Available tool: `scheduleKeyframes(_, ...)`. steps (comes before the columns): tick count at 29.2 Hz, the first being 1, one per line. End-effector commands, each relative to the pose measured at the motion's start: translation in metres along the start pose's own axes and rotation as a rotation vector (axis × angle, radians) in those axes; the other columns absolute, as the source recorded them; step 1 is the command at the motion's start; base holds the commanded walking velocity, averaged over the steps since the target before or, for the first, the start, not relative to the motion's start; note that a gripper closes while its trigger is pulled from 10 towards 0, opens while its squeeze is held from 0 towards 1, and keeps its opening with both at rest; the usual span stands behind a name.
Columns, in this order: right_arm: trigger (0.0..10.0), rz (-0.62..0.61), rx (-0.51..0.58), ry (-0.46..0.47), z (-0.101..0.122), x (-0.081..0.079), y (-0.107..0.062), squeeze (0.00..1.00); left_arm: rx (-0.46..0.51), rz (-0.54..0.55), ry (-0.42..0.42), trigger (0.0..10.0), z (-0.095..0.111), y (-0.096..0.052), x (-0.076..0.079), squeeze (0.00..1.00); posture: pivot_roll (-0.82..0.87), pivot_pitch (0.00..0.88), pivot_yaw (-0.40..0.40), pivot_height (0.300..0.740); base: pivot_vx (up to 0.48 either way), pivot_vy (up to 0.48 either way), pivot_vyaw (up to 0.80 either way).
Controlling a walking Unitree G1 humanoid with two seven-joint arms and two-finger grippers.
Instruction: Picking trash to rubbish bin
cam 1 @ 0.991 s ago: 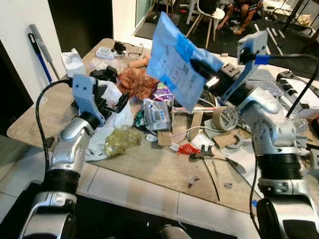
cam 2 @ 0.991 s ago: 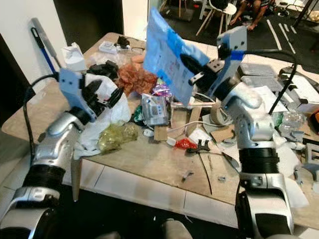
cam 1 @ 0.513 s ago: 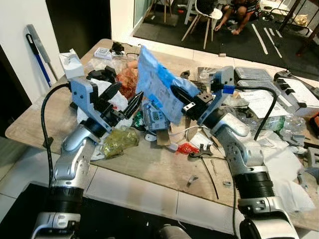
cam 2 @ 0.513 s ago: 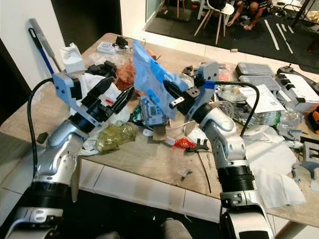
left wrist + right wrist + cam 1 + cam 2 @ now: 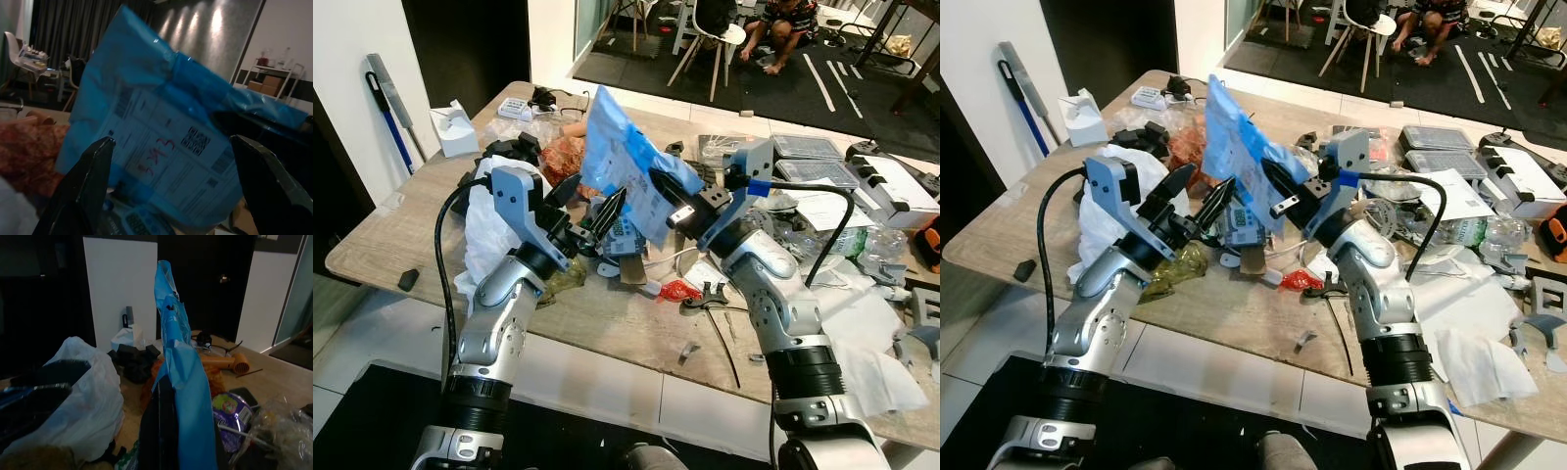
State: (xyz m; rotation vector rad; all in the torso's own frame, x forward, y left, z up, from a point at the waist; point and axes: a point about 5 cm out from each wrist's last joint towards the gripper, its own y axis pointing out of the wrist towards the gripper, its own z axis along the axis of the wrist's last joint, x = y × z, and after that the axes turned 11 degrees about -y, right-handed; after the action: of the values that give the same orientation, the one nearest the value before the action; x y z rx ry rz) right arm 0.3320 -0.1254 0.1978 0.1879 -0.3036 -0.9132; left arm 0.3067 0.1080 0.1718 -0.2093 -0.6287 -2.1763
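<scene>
- The white plastic bag (image 5: 487,227) lies at the left of the table (image 5: 382,240), partly behind the left arm; near it, toward the front edge, sits a yellowish crumpled wrapper (image 5: 1167,272).
- The left hand (image 5: 590,208) has swung in from beside the white bag over the last second; its fingers are spread wide, just short of the blue mailer bag (image 5: 625,166), with the mailer's printed label framed between them in the wrist view.
- The right hand (image 5: 664,194) has brought the mailer down from high over the table and nearer the left hand, and pinches its edge flat between closed fingers.
- My reading: a hand-over or two-handed grip is being set up; no rubbish bin can be made out.
- The middle of the table is crowded with clutter, including a red scrap (image 5: 681,292); the front strip is barer, and the air above the litter is the open room.
</scene>
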Motion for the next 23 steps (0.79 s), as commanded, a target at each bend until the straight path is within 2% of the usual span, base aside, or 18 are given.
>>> scheduleKeyframes(1, 10.0, -0.024, 0.021, -0.036, 0.007, 0.008, 0.001, 0.0, -0.012, 0.012, 0.01, 10.0, 0.0, 0.001, -0.002, 0.0, -0.04, 0.0, -0.079, 0.74, -0.307, 0.0, 0.0)
scheduleKeyframes(5, 10.0, -0.037, 0.041, -0.051, 0.014, 0.013, 0.002, 0.0, 0.001, 0.04, 0.028, 10.0, 0.006, 0.0, -0.008, 0.0, -0.04, 0.0, -0.079, 0.74, -0.327, 0.0, 0.0)
scheduleKeyframes(10, 10.0, -0.032, 0.037, -0.062, 0.012, 0.011, 0.003, 0.0, -0.01, 0.072, 0.061, 10.0, 0.009, 0.0, -0.016, 0.0, -0.04, 0.0, -0.078, 0.74, -0.352, 0.0, 0.0)
scheduleKeyframes(23, 10.0, -0.026, 0.007, -0.079, 0.007, 0.009, 0.004, 0.0, -0.037, 0.072, 0.068, 10.0, 0.003, 0.0, -0.015, 0.0, -0.05, 0.0, -0.082, 0.74, -0.359, 0.0, 0.0)
